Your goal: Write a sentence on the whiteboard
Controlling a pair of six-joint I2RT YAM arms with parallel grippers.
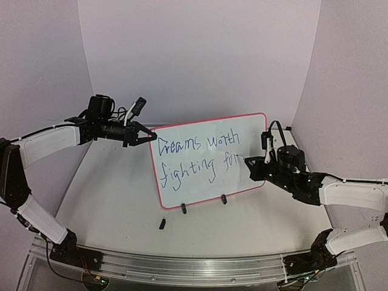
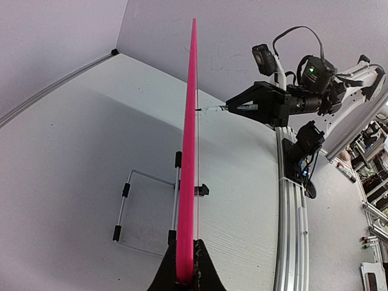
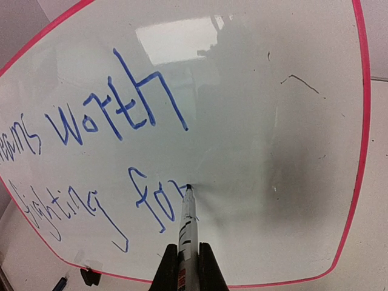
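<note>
Whiteboard (image 1: 209, 160) stood propped on its black feet mid-worktop (image 1: 115, 206), blue writing reading "Dreams worth fighting for".
The left tool (image 1: 150, 137) was clenched on the board's pink rim at the upper left corner. The right tool (image 3: 188, 267) grasped a marker (image 3: 188, 221), whose tip touched the white face just after "for". A small dark blue piece (image 1: 162, 224) lay on the worktop before the board.

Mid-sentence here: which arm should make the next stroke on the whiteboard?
Right. The right gripper is shut on the marker, with its tip at the whiteboard just after "for". The left gripper is shut on the board's upper left edge, steadying it, and holds no pen.
</note>
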